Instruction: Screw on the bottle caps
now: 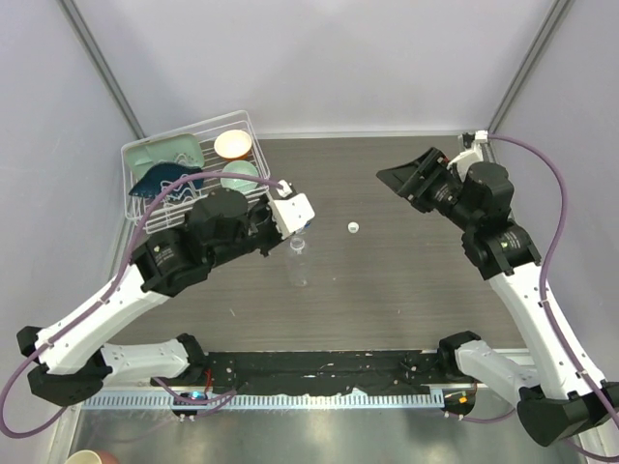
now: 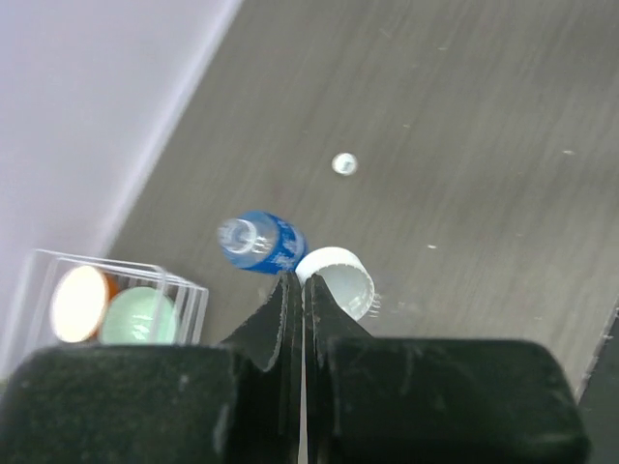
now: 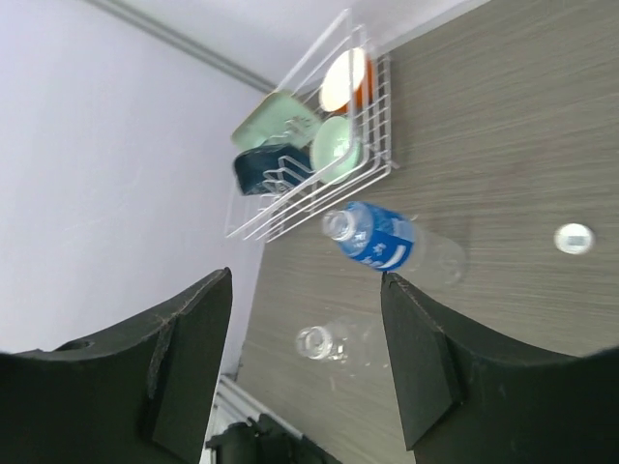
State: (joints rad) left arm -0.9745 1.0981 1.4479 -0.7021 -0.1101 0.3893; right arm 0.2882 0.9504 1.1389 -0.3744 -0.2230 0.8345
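My left gripper point(image 2: 301, 278) is shut on the rim of a white bottle cap point(image 2: 337, 280), which it holds up off the table. Just beyond the tips stands the blue-label bottle point(image 2: 263, 240), its mouth open. The plain clear bottle point(image 1: 298, 263) stands uncapped just in front of the left gripper point(image 1: 290, 227). A second bottle cap point(image 1: 354, 228) lies on the table to its right. My right gripper point(image 1: 392, 177) hovers at the far right, open and empty. In its wrist view the right gripper point(image 3: 306, 278) looks across at the blue-label bottle point(image 3: 375, 238), the plain bottle point(image 3: 334, 340) and the loose cap point(image 3: 574, 238).
A white wire dish rack point(image 1: 145, 193) with green, blue and cream dishes stands at the back left, close behind the left gripper. Grey walls enclose the table on three sides. A black rail point(image 1: 319, 365) runs along the near edge between the arm bases.
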